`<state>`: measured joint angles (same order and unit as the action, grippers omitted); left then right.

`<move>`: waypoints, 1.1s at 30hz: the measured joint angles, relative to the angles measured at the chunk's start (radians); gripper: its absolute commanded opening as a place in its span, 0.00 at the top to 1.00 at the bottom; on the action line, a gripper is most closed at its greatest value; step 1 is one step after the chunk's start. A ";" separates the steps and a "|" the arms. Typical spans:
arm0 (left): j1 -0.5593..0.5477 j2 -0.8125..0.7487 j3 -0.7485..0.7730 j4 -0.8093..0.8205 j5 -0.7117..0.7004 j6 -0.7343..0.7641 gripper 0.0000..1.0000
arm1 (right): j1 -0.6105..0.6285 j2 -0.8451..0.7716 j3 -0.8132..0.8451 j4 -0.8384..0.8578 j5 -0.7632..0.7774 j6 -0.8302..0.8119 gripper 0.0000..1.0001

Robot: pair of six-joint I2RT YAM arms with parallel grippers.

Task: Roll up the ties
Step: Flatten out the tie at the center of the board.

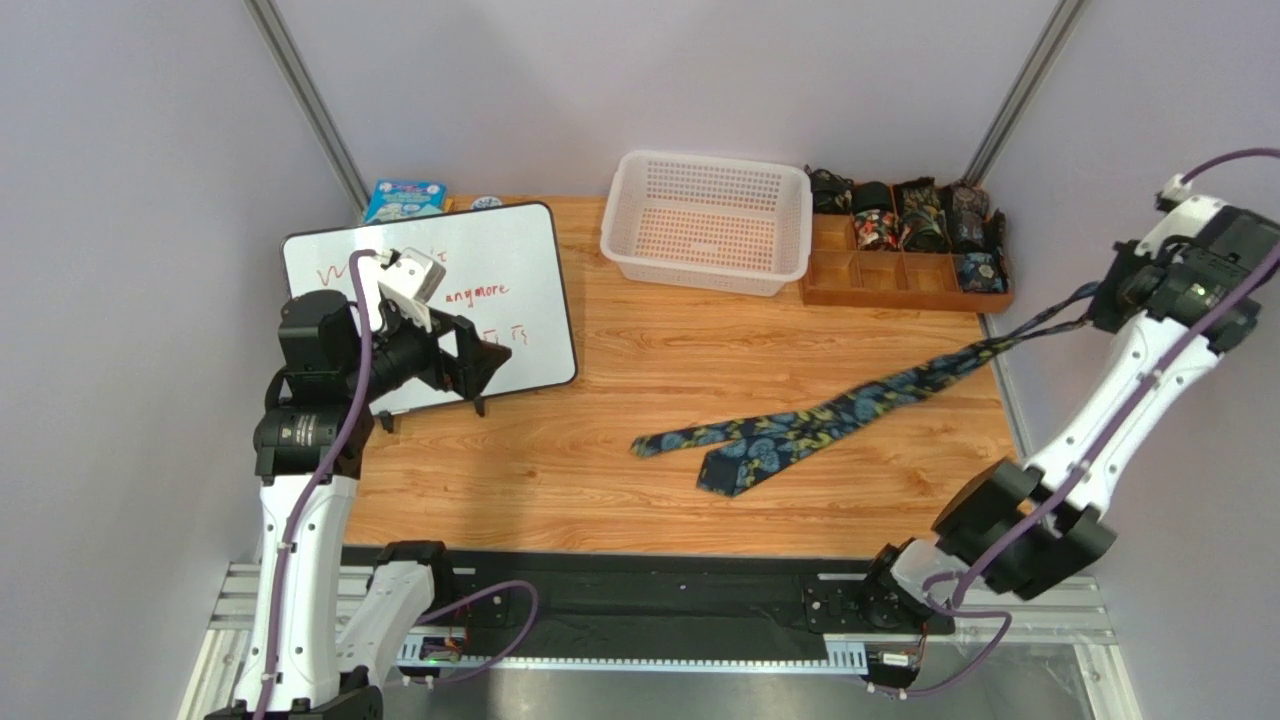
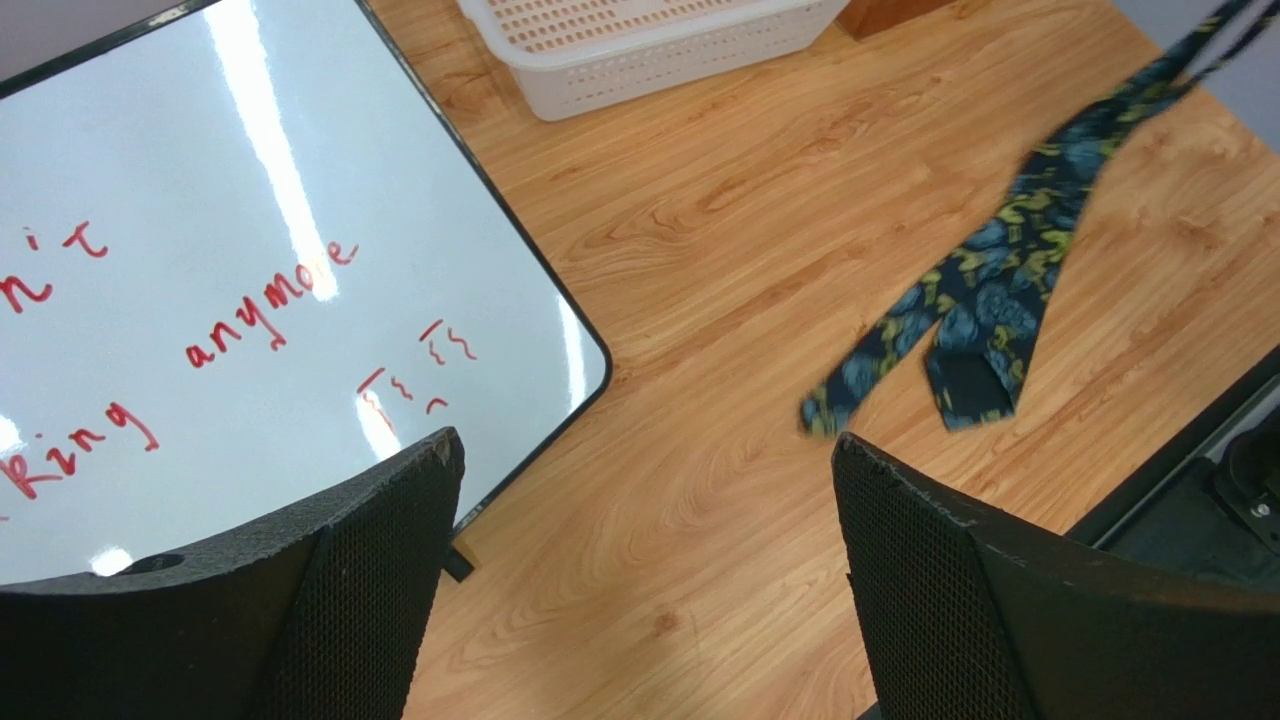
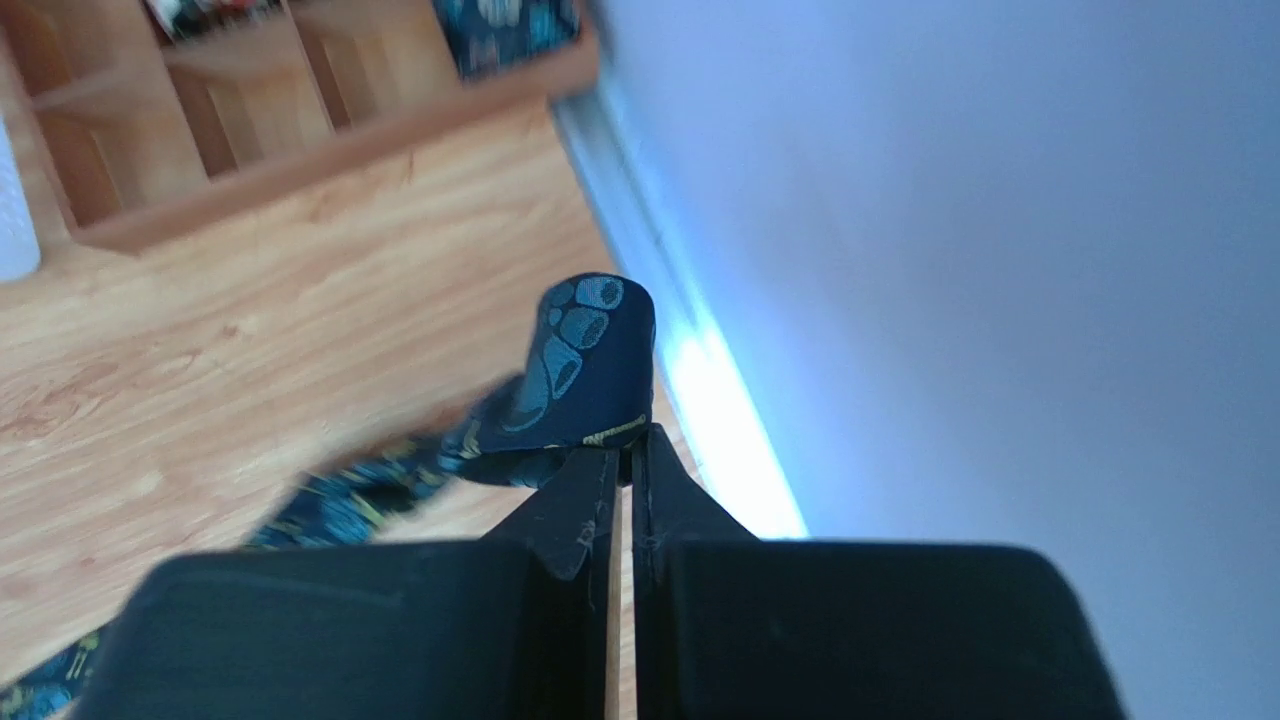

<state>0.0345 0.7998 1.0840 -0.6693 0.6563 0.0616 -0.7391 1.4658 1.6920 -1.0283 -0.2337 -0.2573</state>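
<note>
A black tie [image 1: 819, 423] with teal-blue and yellowish paisley lies folded in two on the wooden table, its two pointed ends at centre. It rises off the table toward the right. My right gripper [image 1: 1094, 306] is raised near the right wall and shut on the tie's folded middle [image 3: 579, 368], which sticks up past the fingertips. The tie also shows in the left wrist view [image 2: 984, 285]. My left gripper [image 1: 489, 365] is open and empty, held above the whiteboard's near right corner, far left of the tie. In the left wrist view its fingers [image 2: 376, 570] stand wide apart over bare wood.
A whiteboard [image 1: 436, 293] with red writing lies at the back left. A white plastic basket [image 1: 706, 222] stands at the back centre. A wooden divider tray [image 1: 902, 278] holds several rolled ties at the back right. A blue box [image 1: 403, 200] lies behind the whiteboard.
</note>
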 measured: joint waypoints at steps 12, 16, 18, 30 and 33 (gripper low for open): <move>0.000 -0.055 -0.044 0.022 -0.034 0.000 0.03 | 0.311 -0.251 0.087 0.147 -0.216 -0.068 1.00; 0.000 -0.095 -0.045 0.010 -0.069 -0.007 0.04 | 0.717 -0.178 -0.001 0.230 -0.145 -0.038 1.00; 0.000 -0.124 -0.045 0.003 -0.091 -0.017 0.04 | 0.920 -0.117 -0.050 0.247 -0.104 -0.036 0.91; 0.006 -0.083 -0.050 -0.049 -0.070 0.023 0.00 | 1.243 0.120 -0.077 0.080 0.048 -0.123 0.42; -0.021 -0.018 -0.049 -0.068 -0.030 0.125 0.01 | 1.048 0.081 -0.148 0.064 0.066 -0.164 0.48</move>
<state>0.0139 0.7818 1.0351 -0.7372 0.6266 0.1867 0.3092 1.5467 1.5440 -0.9646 -0.1680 -0.4210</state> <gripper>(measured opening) 0.993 0.572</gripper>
